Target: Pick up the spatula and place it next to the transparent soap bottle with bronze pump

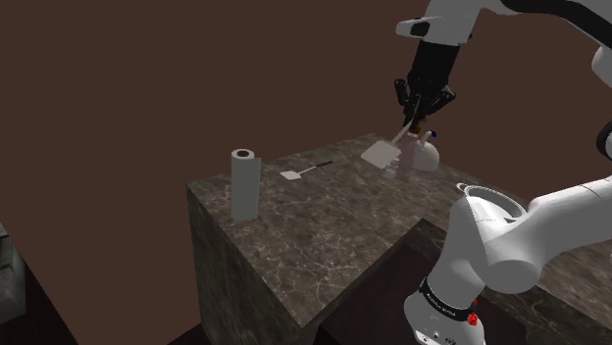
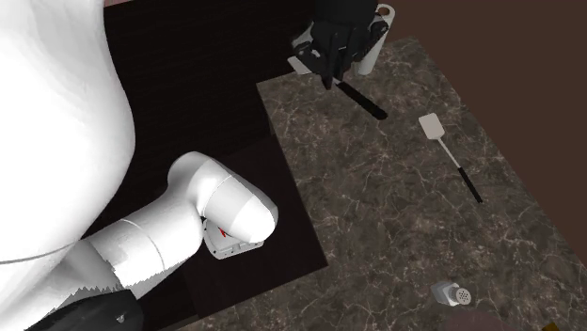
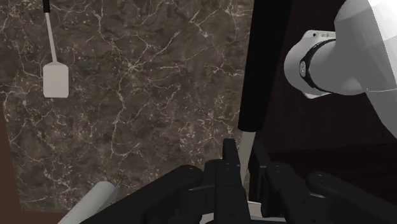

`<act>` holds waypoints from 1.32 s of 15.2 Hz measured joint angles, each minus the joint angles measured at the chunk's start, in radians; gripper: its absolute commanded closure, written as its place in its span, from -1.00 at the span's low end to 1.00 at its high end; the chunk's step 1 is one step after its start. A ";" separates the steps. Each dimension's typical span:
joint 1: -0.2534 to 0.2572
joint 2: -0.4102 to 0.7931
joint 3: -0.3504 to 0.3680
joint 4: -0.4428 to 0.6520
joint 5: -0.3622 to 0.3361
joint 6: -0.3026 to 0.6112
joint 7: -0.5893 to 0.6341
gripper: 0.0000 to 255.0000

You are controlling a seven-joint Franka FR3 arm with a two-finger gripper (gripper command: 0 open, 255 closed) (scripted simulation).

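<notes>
Working over the dark marbled desk (image 1: pixel 324 235), we have the white arm (image 1: pixel 510 245) reaching to its far corner. The paper roll (image 1: pixel 243 183) stands upright, well apart from the action. The pale soap bottle (image 1: pixel 424 157) with a brownish pump sits near the far edge. The gripper (image 1: pixel 414 116) is clenched on the metal shaft of the spatula (image 1: pixel 378 152). The spatula hangs tilted above the desk, white blade down, still well away from the bottle, only lining up with it in the shoulder view. A second spatula (image 1: pixel 294 174) lies flat mid-desk.

We judge this to be the carrying step:
- Move across to the bottle slowly and keep the blade off the bottle so we don't tip it.
- Once there, let the blade meet the desk first, and release only once the handle is low.
- Mind the desk edge, which looks close in the second exterior view.
</notes>
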 measured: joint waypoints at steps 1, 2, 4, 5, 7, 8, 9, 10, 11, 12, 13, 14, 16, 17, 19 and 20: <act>-0.004 -0.019 -0.019 -0.007 -0.019 -0.009 -0.023 1.00; -0.008 -0.031 -0.036 -0.003 -0.035 -0.022 -0.045 1.00; -0.015 -0.058 -0.068 -0.004 -0.067 -0.040 -0.084 1.00; -0.018 -0.066 -0.096 -0.001 -0.092 -0.044 -0.114 1.00; -0.023 -0.087 -0.132 0.006 -0.130 -0.061 -0.160 1.00; -0.025 -0.093 -0.149 0.011 -0.147 -0.067 -0.180 1.00; -0.027 -0.098 -0.175 0.015 -0.171 -0.068 -0.207 1.00; -0.028 -0.100 -0.196 0.024 -0.191 -0.072 -0.231 1.00; -0.030 -0.108 -0.214 0.029 -0.210 -0.078 -0.254 1.00; -0.034 -0.121 -0.233 0.029 -0.232 -0.084 -0.279 1.00; -0.034 -0.125 -0.252 0.036 -0.250 -0.087 -0.300 1.00; -0.034 -0.126 -0.273 0.046 -0.270 -0.089 -0.323 1.00; -0.035 -0.130 -0.310 0.076 -0.309 -0.104 -0.373 1.00; -0.033 -0.130 -0.334 0.084 -0.330 -0.101 -0.397 1.00; -0.029 -0.129 -0.380 0.115 -0.372 -0.106 -0.452 1.00; -0.027 -0.129 -0.401 0.129 -0.393 -0.107 -0.477 1.00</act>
